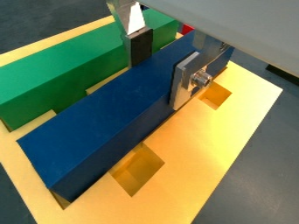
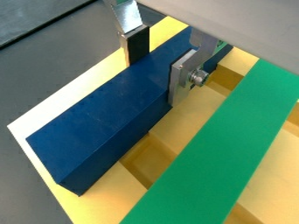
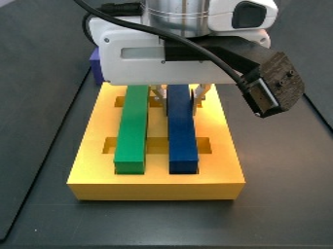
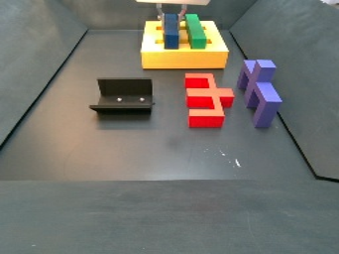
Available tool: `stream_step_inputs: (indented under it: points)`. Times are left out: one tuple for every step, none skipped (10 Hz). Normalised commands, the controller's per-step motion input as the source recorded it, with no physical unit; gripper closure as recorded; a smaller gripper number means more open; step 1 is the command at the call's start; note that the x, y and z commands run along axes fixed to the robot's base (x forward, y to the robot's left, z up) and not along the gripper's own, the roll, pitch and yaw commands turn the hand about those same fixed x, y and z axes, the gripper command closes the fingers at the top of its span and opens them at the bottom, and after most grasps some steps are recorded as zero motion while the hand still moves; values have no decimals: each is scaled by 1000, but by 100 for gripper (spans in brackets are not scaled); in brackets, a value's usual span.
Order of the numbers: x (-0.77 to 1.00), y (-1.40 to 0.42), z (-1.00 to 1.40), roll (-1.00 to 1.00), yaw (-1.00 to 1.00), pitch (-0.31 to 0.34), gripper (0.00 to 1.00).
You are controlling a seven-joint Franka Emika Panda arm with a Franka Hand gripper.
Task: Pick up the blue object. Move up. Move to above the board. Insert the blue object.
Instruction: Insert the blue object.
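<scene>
royal-blue and long, the blue object lies in the board, not fully seated in one of its long grooves and parallel to the green bar just beside it. both side views show the two bars lying side by side on the yellow slab, the blue one next to the green.

my gripper is low over the middle of the blue object. both wrist views show my silver fingers standing on either side of the bar, the dark pads right at its flanks; i cannot tell whether they press on it or stand just clear.

off the board, on the dark floor, a side view shows the fixture, a red block and a purplish-blue notched block, all well apart from me.
</scene>
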Motion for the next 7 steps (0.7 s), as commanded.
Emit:
stream_step_inputs:
  points:
    - [-77, -111, -283, 93, 71, -27, 100]
    - [0, -251, -266, 49, 31, -7, 100]
    - [49, -191, -314, 50, 0, 0, 100]
    - [89, 0, -423, 14, -29, -6, 100]
    - [109, 0, -403, 20, -37, 0, 100]
    - [0, 0, -274, 9, -9, 0, 100]
    - [0, 0, 0, 0, 0, 0, 100]
